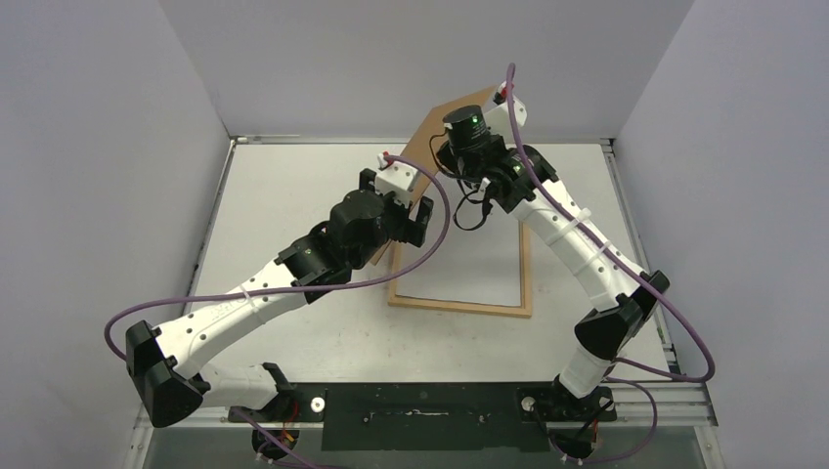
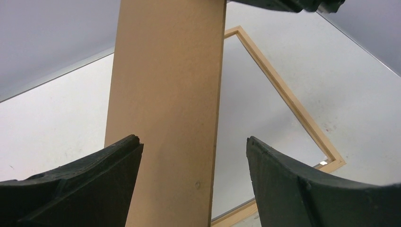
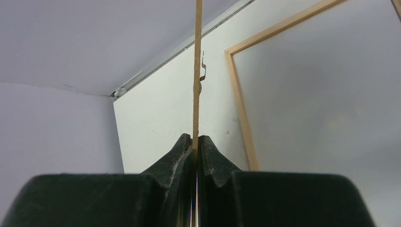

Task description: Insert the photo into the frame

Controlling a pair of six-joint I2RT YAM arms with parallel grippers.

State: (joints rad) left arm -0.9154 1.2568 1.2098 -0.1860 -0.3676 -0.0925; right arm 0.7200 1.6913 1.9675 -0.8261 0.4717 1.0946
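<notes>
The frame (image 1: 459, 306) lies flat on the white table, its pale wood bars also showing in the left wrist view (image 2: 283, 90) and the right wrist view (image 3: 241, 104). A plain brown backing board (image 1: 437, 122) stands tilted over the frame's far left corner. My right gripper (image 3: 196, 139) is shut on the board's edge (image 3: 197, 71) and holds it up. My left gripper (image 2: 194, 146) is open at the board's lower part (image 2: 165, 94), which fills much of the gap between its fingers (image 2: 94, 175); no touch shows. The photo is hidden.
Grey walls close in the table (image 1: 293, 186) on the left, back and right, with a metal rail along the back edge. Purple cables loop off both arms. The arm bases stand on either side of a black plate (image 1: 420, 415) at the near edge.
</notes>
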